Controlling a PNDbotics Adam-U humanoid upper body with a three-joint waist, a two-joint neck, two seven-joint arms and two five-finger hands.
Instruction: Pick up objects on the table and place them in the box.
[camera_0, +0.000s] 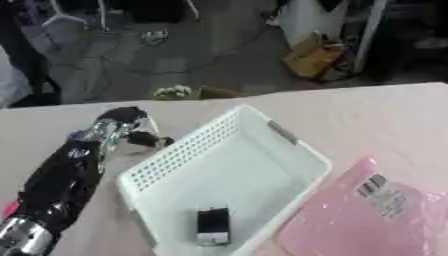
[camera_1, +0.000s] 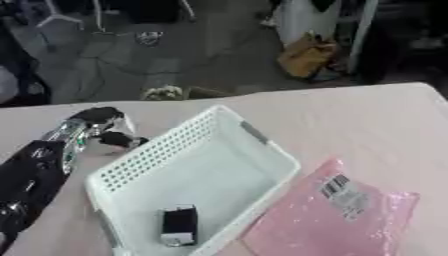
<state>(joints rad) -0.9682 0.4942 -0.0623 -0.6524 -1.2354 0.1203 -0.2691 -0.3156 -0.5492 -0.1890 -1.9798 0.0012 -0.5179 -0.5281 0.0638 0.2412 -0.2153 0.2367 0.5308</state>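
Pink plastic mailer bag with a barcode label (camera_0: 367, 212) lies flat on the pale tabletop (camera_0: 367, 112), touching or just beside the right-hand long wall of the white perforated plastic basket (camera_0: 175, 155); its long axis runs diagonally from near-left to far-right, roughly parallel to that wall. It looks like the only loose item left outside the box. Small black rectangular object (camera_0: 213, 226) already sits inside the basket near its front end. Left hand (camera_0: 118, 125) is on the opposite side, just beside the basket's left wall near the middle of that wall, arm coming in from the lower left. Its fingers are open with a small dark part poking toward the basket rim, and they hold nothing. So the bag lies to the right of this hand, with the whole basket between them. Right hand not visible in either view. Judgement: bag sits on the robot's right side, so the right arm is likely the nearer reach; left would need to cross over the basket.
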